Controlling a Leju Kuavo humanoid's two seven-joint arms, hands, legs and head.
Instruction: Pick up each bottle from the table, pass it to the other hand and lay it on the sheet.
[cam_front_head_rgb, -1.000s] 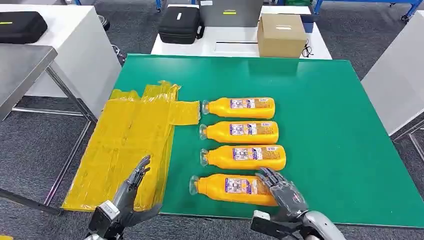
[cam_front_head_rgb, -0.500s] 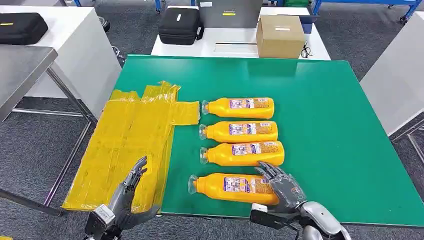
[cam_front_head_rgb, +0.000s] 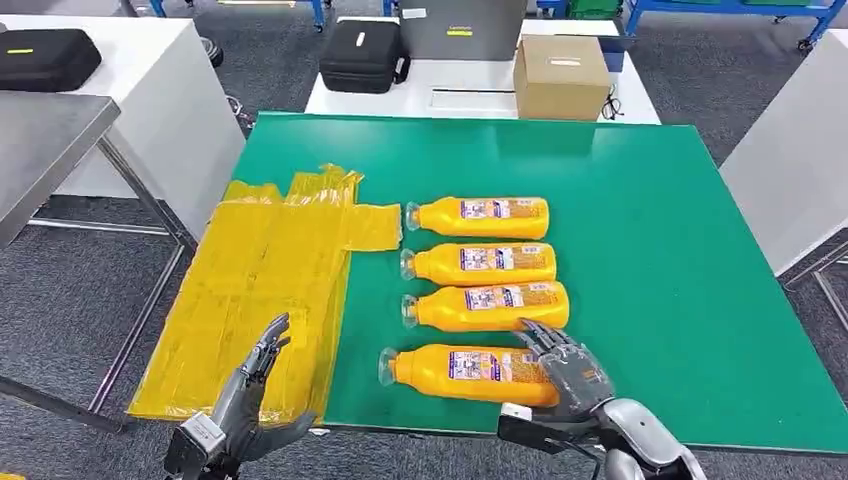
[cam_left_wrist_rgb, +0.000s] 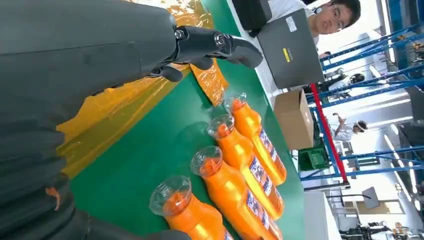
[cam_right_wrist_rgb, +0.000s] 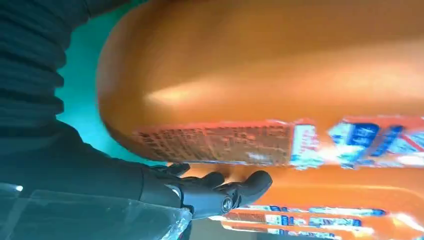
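Note:
Several orange bottles lie side by side on the green table (cam_front_head_rgb: 650, 250), caps toward the yellow sheet (cam_front_head_rgb: 260, 270). My right hand (cam_front_head_rgb: 565, 375) lies over the base end of the nearest bottle (cam_front_head_rgb: 460, 370). Its fingers (cam_right_wrist_rgb: 225, 192) reach across that bottle (cam_right_wrist_rgb: 280, 75) into the gap before the second bottle (cam_front_head_rgb: 485, 305); I see no closed grip. Two more bottles (cam_front_head_rgb: 480, 263) (cam_front_head_rgb: 480, 216) lie farther back. My left hand (cam_front_head_rgb: 250, 395) hovers open over the sheet's near corner, fingers (cam_left_wrist_rgb: 220, 45) apart above the sheet (cam_left_wrist_rgb: 120, 115). The bottles' clear caps (cam_left_wrist_rgb: 170, 192) face it.
The sheet hangs over the table's left edge. Behind the table, a white bench holds a cardboard box (cam_front_head_rgb: 562, 75) and a black case (cam_front_head_rgb: 362, 55). A grey metal table (cam_front_head_rgb: 50, 130) stands at the left and a white one (cam_front_head_rgb: 800, 150) at the right. A person (cam_left_wrist_rgb: 335, 12) sits beyond the far end.
My right hand has slid a little farther over the nearest bottle's base end. The left hand has barely moved, and the camera has shifted slightly.

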